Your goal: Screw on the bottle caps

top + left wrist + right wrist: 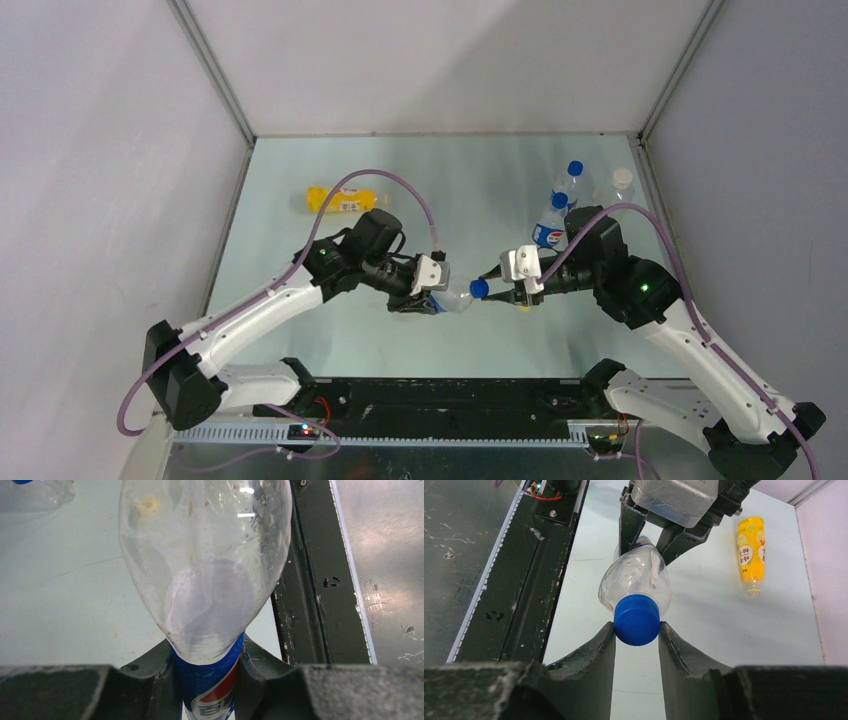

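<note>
1 bottle (205, 565) in left tool (207, 680), right tool (636, 632) open around cap (636, 617)

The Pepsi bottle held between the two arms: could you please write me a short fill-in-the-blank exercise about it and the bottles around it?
1. The Pepsi bottle is gripped around its label by the ____ arm's gripper.
2. The right gripper is open around its cap, which is ____.
3. The bottle lying on its side, beyond the left arm, is ____.
4. The unlabelled bottle standing at the far right has a lid coloured ____.
Missing words: left, blue, yellow, white.
</note>
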`<state>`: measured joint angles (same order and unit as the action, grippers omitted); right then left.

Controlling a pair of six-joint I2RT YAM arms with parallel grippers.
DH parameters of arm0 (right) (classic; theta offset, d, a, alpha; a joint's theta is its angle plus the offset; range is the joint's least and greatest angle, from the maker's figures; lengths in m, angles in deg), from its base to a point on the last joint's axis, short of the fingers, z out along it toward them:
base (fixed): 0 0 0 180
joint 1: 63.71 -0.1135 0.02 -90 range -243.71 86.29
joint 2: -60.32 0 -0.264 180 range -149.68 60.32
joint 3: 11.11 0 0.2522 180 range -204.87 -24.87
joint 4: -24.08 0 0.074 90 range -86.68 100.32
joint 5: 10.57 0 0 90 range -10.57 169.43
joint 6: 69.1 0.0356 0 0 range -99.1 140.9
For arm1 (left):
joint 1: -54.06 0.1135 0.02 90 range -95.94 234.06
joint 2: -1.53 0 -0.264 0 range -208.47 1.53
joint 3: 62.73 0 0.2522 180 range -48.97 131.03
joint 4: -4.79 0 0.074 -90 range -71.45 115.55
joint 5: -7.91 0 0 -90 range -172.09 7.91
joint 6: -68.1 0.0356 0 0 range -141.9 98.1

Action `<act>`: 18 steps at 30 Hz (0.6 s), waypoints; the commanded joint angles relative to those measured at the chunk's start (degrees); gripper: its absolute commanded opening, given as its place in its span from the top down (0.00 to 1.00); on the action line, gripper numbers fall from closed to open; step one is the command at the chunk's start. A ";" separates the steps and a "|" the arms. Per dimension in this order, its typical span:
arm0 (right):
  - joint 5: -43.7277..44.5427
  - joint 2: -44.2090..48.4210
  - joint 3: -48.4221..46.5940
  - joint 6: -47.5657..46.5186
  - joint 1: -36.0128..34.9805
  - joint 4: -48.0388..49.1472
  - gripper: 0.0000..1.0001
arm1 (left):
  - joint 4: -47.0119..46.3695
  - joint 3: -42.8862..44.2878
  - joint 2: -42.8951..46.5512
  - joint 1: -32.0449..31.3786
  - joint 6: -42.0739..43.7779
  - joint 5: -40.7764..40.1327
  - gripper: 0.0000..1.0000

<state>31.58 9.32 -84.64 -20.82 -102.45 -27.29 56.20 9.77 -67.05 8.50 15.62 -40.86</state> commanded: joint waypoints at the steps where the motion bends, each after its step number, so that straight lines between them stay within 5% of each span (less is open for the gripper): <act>1: -2.29 -0.23 -0.74 3.42 -0.35 2.32 0.66 | -0.62 3.43 0.57 0.20 0.55 0.44 0.98; 18: -2.40 -0.14 -0.74 7.75 -0.54 5.96 0.61 | 0.19 4.33 -0.52 -0.47 0.59 -1.43 0.98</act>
<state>31.53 9.34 -84.64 -15.51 -102.45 -25.02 57.86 11.34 -67.07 8.44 15.62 -41.40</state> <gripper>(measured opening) 0.387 0.353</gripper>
